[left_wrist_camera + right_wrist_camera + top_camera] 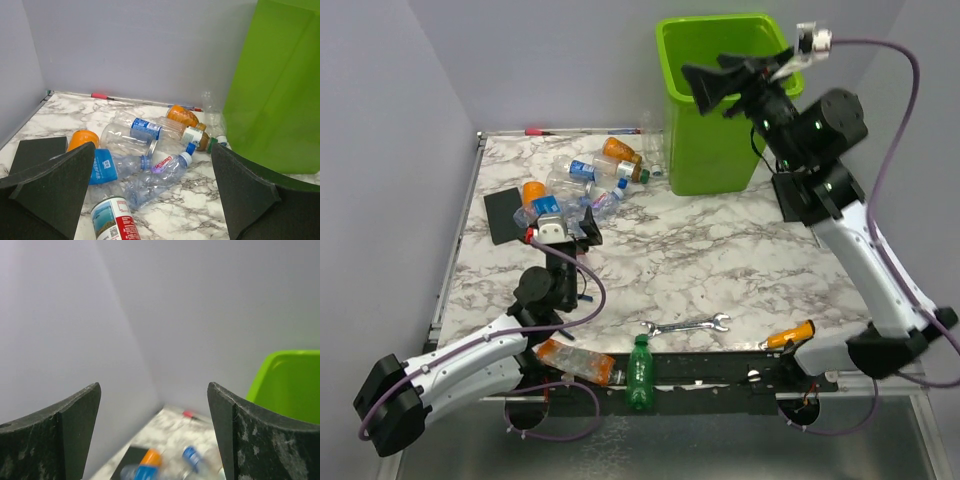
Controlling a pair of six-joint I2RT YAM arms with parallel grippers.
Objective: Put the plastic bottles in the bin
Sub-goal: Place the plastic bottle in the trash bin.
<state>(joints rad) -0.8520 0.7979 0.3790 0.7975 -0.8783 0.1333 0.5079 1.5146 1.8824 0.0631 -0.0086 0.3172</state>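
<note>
Top view: we note R gripper [720,78] raised near bin [710,150] rim, spread wide, empty. L gripper [563,218] raised near bottle pile [595,178], left side of table [720,260]. Orange bottle [575,362] and green bottle [639,372] at near edge.
L wrist: jaws apart, nothing held; pile just ahead.
R wrist: jaws apart, empty.

Bottles [590,185] clustered beside upright bin [715,100]

Marble table [720,260] carries plastic bottles [585,175], bin [715,120], wrench [687,325], screwdriver [790,336], black pad [504,215].
</note>
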